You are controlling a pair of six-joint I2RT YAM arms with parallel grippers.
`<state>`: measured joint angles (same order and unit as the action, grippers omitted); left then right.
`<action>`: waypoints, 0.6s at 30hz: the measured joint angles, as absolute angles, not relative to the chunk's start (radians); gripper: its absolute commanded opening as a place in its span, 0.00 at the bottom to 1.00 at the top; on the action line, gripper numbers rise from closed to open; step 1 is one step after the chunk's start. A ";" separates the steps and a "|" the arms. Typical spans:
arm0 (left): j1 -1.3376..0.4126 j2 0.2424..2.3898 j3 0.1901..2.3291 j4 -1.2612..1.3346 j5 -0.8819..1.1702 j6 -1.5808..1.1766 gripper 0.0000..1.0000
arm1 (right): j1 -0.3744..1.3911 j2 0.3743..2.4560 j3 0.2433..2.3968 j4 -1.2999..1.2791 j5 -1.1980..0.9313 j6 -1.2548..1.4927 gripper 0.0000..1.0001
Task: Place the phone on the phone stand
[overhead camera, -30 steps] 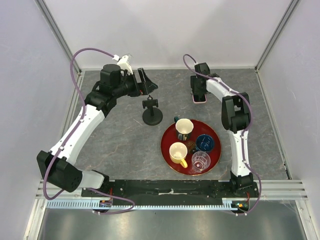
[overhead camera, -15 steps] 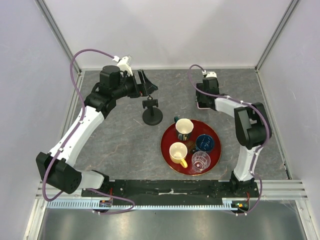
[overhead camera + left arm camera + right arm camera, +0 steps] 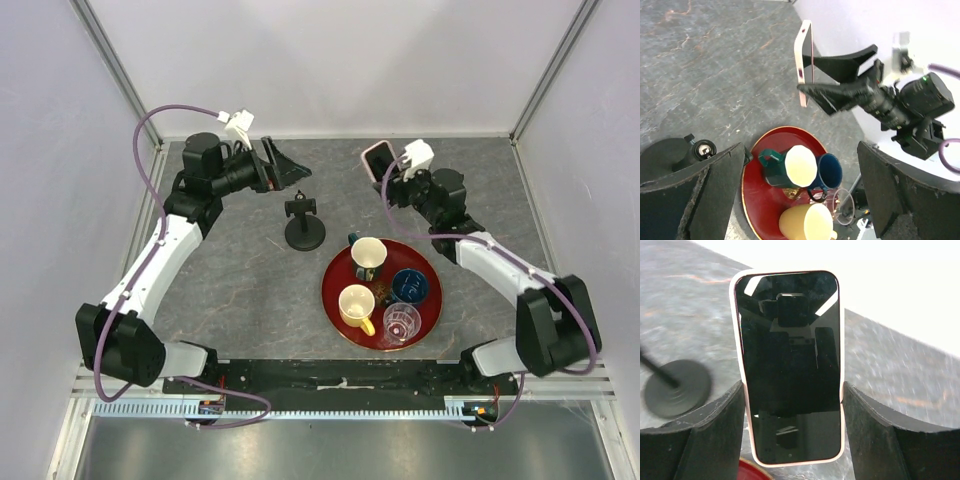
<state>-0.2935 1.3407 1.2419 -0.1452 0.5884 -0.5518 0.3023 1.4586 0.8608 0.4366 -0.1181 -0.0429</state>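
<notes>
Phone between right fingers (aloft)

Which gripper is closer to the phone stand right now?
Left. The left gripper hangs open just beyond the phone stand; the right gripper, holding the phone, is farther off to its right.

Round red tray sits on grey marbled table near its front edge, right of centre, carrying green mug farthest back, blue cup, yellow mug and clear glass nearest.
</notes>
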 measured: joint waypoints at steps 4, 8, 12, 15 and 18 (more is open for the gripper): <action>-0.246 1.341 1.204 -0.051 0.695 -0.601 1.00 | 0.401 1.352 0.894 0.332 -0.245 -0.214 0.00; -0.249 1.341 1.203 0.010 0.767 -0.621 1.00 | 0.457 1.301 0.919 0.226 -0.333 -0.332 0.00; -0.253 1.351 1.203 0.054 0.822 -0.643 1.00 | 0.516 1.262 0.921 0.125 -0.352 -0.394 0.00; -0.262 1.377 1.203 0.073 0.849 -0.658 0.99 | 0.545 1.238 0.921 0.093 -0.358 -0.408 0.00; -0.280 1.417 1.203 0.077 0.867 -0.665 0.97 | 0.565 1.218 0.921 0.089 -0.355 -0.413 0.00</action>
<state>-0.2798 1.4166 1.2034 0.0772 0.8673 -0.6655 0.5648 1.2182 0.9207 0.0895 -0.3546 -0.4129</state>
